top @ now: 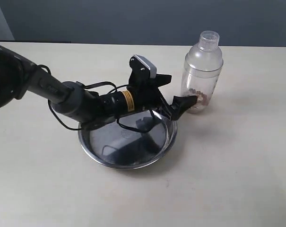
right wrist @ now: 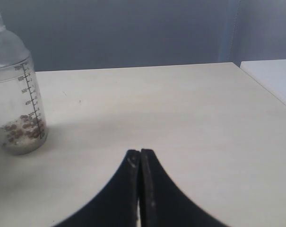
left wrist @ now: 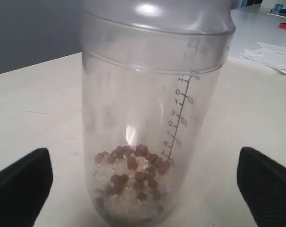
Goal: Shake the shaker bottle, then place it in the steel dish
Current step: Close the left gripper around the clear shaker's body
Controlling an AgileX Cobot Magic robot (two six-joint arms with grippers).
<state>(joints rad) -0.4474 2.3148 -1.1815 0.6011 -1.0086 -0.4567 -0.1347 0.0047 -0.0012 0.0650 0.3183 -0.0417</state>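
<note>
The shaker bottle [top: 203, 71] stands upright on the table, just right of the steel dish [top: 99, 158]. It is clear frosted plastic with brown granules at the bottom. My left arm reaches across above the dish, and its gripper [top: 176, 91] is open at the bottle's lower part. In the left wrist view the bottle [left wrist: 152, 109] fills the middle. The black fingers [left wrist: 24, 182] stand wide on either side of it with a gap on each side. My right gripper [right wrist: 140, 153] is shut on nothing, well above bare table, with the bottle [right wrist: 17, 104] far off to its side.
The beige table [top: 237, 161] carries the dish and the bottle. Its far edge meets a dark wall. Some white papers [left wrist: 273, 54] lie on a surface beyond the bottle. A white surface [right wrist: 273, 78] adjoins the table's edge.
</note>
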